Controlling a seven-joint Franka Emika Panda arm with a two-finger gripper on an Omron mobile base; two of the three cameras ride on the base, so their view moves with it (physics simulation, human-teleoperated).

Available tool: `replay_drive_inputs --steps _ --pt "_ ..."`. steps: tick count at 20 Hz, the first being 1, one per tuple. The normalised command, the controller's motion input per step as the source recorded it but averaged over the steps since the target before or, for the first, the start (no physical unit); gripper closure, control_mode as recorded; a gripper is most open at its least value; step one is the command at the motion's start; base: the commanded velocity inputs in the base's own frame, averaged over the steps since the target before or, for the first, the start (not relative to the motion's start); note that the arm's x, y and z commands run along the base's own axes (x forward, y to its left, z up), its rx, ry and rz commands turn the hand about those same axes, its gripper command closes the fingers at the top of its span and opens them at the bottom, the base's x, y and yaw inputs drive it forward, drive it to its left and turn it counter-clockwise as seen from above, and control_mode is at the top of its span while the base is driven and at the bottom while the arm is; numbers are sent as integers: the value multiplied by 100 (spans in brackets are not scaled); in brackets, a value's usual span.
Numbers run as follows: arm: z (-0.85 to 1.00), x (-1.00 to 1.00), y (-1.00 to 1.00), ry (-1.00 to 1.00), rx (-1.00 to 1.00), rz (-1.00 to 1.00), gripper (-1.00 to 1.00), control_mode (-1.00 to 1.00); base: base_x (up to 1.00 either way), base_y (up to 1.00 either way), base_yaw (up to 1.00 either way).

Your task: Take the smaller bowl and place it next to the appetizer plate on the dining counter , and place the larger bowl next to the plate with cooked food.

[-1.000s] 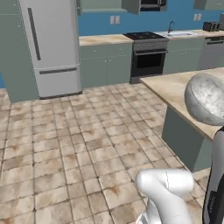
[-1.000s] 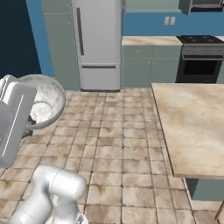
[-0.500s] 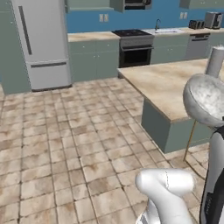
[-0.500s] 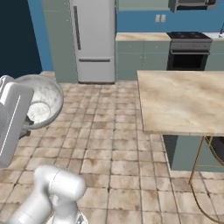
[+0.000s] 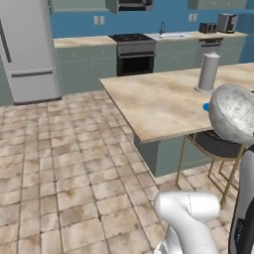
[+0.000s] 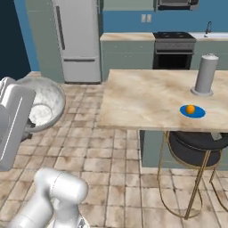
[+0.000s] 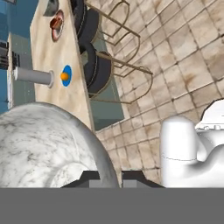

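My arm is raised, its white elbow joint low in both base views and the forearm rising at the frame edge. My gripper is closed on the rim of the smaller bowl, one dark fingertip on either side of the wall. The bowl is carried tipped on its side, its opening facing sideways.

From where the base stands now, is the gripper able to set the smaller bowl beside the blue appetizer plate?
Probably not yet. The gripper holds the smaller bowl over the floor, well off the dining counter. The appetizer plate lies near the counter's stool-side edge with bare top around it, but a stool stands below it.
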Motion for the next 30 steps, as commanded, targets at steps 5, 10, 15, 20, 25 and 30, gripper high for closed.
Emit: replay_drive_inputs --steps 5,10,15,20,25,30 --pt "0 0 0 0 0 0 100 100 24 -100 3" --pt "0 0 0 0 0 0 100 100 8 -100 4" --pt "0 0 0 0 0 0 100 100 55 -100 15" --pt "0 0 0 0 0 0 100 100 61 -100 18" --pt "0 0 0 0 0 0 100 100 74 -75 15" --pt "0 0 0 0 0 0 100 100 100 -4 12"
